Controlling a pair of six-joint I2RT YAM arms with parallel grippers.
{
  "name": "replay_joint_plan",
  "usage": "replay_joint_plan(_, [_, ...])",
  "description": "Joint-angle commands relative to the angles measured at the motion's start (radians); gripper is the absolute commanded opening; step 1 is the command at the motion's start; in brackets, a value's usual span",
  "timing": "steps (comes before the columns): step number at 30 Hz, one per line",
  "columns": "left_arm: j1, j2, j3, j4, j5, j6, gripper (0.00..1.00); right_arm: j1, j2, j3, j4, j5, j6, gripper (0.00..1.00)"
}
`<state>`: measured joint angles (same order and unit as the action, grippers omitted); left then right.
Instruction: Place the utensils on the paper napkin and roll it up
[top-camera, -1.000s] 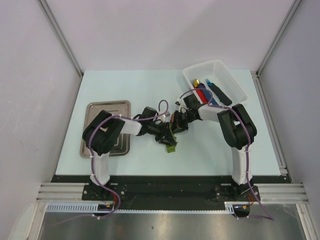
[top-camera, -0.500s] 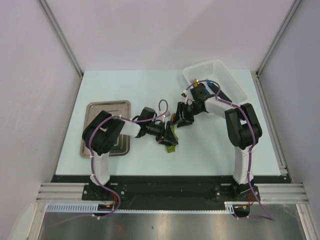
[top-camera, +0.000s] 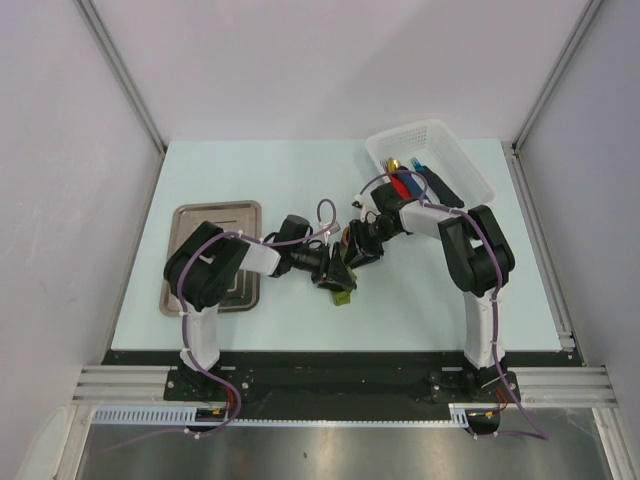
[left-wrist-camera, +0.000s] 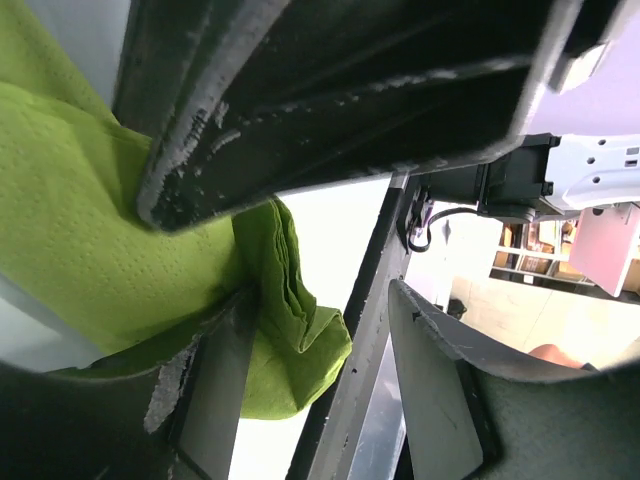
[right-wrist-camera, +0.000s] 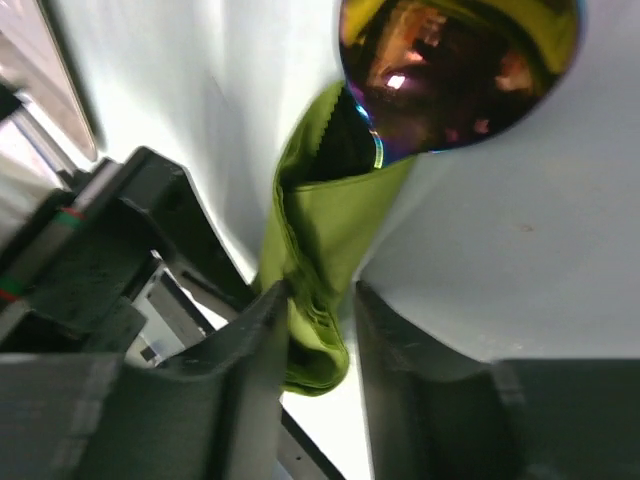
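Your right gripper is at the rolled napkin, mid-table at 3 o'clock from the tray. Nearest you, your left gripper stands open, the roll's end loose between its fingers. Beyond, the right's fingers straddle the roll, pinching or not I cannot tell, a utensil's bowl poking out.

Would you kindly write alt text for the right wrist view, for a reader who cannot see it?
A rolled olive-green paper napkin sits between the right tool's two dark fingers, over the white table; whether they pinch it is unclear. A shiny, dark spoon bowl pokes from its far end.
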<state>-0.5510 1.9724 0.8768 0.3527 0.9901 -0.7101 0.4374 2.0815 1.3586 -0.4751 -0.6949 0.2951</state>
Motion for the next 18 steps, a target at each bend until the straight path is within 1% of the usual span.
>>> replay_joint_plan(1, [0.013, -0.021, -0.033, 0.003, -0.053, 0.014, 0.62, 0.001, 0.022, -0.018, 0.009, 0.031, -0.069, 0.32])
replay_joint_plan(2, [0.013, -0.027, -0.035, 0.009, -0.053, 0.014, 0.62, -0.002, 0.028, -0.019, 0.01, 0.043, -0.074, 0.28])
replay_joint_plan(3, [0.016, -0.047, -0.039, 0.018, -0.053, 0.014, 0.62, -0.002, 0.034, -0.021, 0.012, 0.047, -0.076, 0.22])
replay_joint_plan(7, [0.029, -0.102, -0.039, 0.031, -0.054, 0.009, 0.62, -0.003, 0.049, -0.024, 0.021, 0.067, -0.088, 0.11])
replay_joint_plan(9, [0.042, -0.122, -0.039, 0.031, -0.054, -0.002, 0.61, 0.0, 0.052, -0.027, 0.026, 0.072, -0.091, 0.08])
replay_joint_plan(12, [0.068, -0.173, -0.048, 0.057, -0.05, -0.041, 0.61, 0.0, 0.052, -0.033, 0.03, 0.074, -0.088, 0.07])
replay_joint_plan(13, [0.074, -0.191, -0.055, 0.072, -0.045, -0.078, 0.61, 0.001, 0.051, -0.036, 0.033, 0.074, -0.09, 0.07])
replay_joint_plan(16, [0.097, -0.219, -0.07, 0.092, -0.051, -0.117, 0.56, 0.001, 0.048, -0.041, 0.036, 0.074, -0.086, 0.06])
replay_joint_plan(17, [0.099, -0.227, -0.07, 0.08, -0.051, -0.117, 0.51, 0.001, 0.048, -0.049, 0.039, 0.075, -0.085, 0.06])
replay_joint_plan(18, [0.095, -0.227, -0.07, 0.072, -0.047, -0.115, 0.48, 0.0, 0.046, -0.05, 0.041, 0.075, -0.086, 0.06])
